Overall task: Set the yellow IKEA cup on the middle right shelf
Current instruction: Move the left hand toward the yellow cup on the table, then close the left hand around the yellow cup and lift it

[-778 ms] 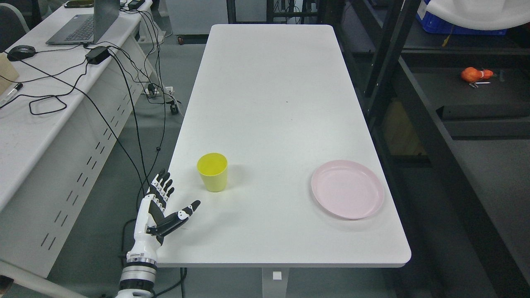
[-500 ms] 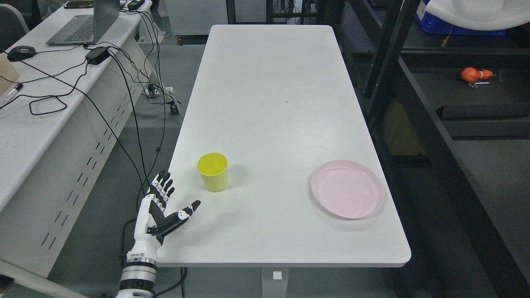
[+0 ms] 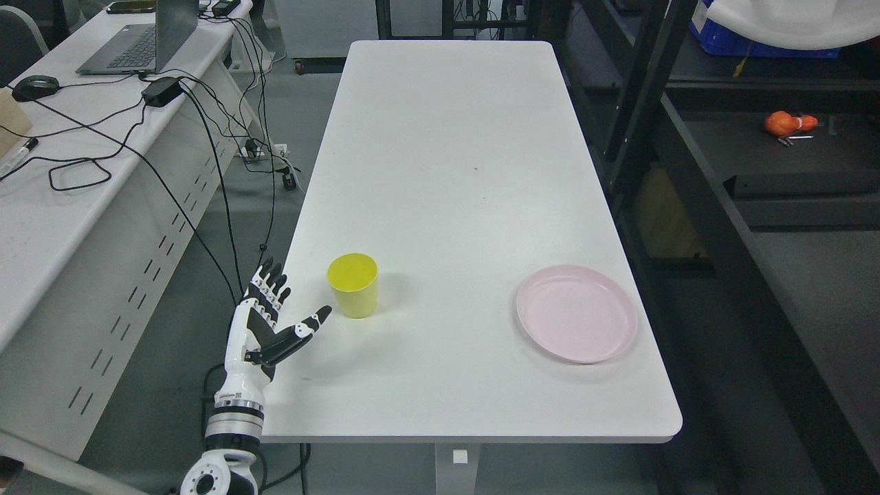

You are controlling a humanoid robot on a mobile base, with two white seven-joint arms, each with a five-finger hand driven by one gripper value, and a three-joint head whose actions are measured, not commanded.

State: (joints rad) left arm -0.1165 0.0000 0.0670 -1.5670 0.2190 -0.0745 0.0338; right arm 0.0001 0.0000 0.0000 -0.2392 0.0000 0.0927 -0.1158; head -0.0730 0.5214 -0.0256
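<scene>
The yellow cup (image 3: 353, 285) stands upright on the white table (image 3: 447, 172), near its left edge and toward the front, mouth open to the camera. Just to its left is the left hand (image 3: 265, 330); the thumb tip (image 3: 322, 314) points at the lower part of the cup and stops just short of it, with a thin gap of tabletop between them. The four fingers (image 3: 269, 285) reach up and away beside the table's left edge, apart from the cup.

The hand is spread wide, fingers straight, thumb held out to the right, palm facing the cup, and it grips nothing. Its white and black forearm rises from the lower left of the view, with the wrist below the table's front left corner and the hand at the left edge.

On the far left a second desk (image 3: 41, 206) carries a laptop (image 3: 141, 38), a mouse (image 3: 34, 87), a power brick (image 3: 161, 91) and loose black cables (image 3: 137, 151) that hang down to the grey floor between the desk and the table. Right of the cup, near the table's front right corner, lies a pink plate (image 3: 576, 313), well apart from the cup. Beyond the table's right edge stands a black shelf unit (image 3: 694, 185); an orange object (image 3: 789, 124) lies on one of its boards at the far right.
</scene>
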